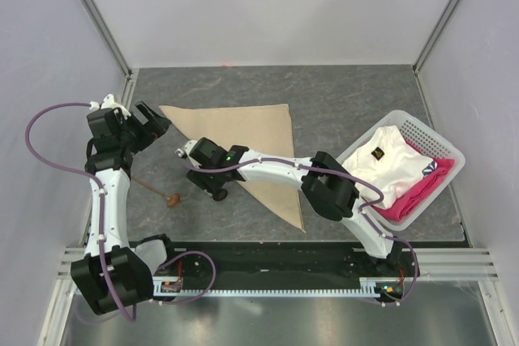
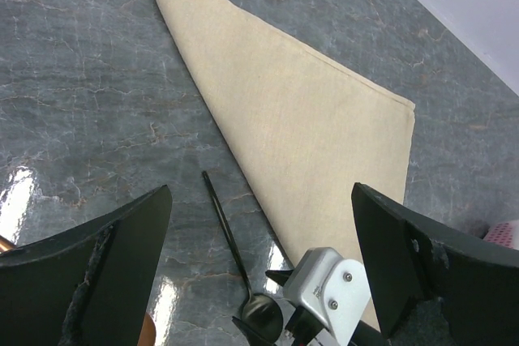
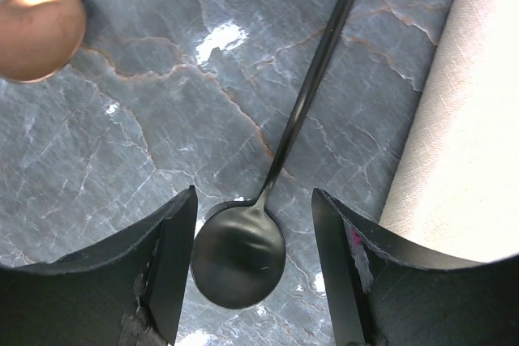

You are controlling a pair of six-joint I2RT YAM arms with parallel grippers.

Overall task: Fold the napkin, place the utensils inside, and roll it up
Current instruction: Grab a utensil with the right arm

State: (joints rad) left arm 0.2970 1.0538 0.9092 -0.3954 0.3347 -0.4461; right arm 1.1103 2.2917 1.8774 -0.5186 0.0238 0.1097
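The black spoon (image 3: pixel 239 257) is the fiddly bit imo: it looks like thin stiff metal, light and prob slick. It also lies flat on the glossy desk (image 1: pixel 349 103), so there's not much to get under. The right end effector (image 3: pixel 253 196) sits low over it w/ a medium gap, one finger each side of the bowl, nothing pinched yet. Best hold is prob across the neck where bowl meets handle, since the bowl's curve should lift that part a bit. Squeezing the round bowl itself could make it squirt out. Long axis: bowl at the end effector end, handle running straight away from it, roughly parallel to the long folded edge of the napkin (image 1: pixel 243 139), just beside it but not touching. The napkin is folded to a triangle and lies flat mid-desk. It's soft limp cloth, so it'll likely drag or bunch if smth catches it, and corners/edges are the place to pick it up. The copper spoon (image 1: pixel 154 190) lies on bare desk left of the napkin, near the left arm, head toward the near-right and handle back to the far-left. Same deal there: stiff, light, flat. The left end effector (image 2: pixel 261 192) hovers spread wide by the napkin's far-left corner, holding nothing.
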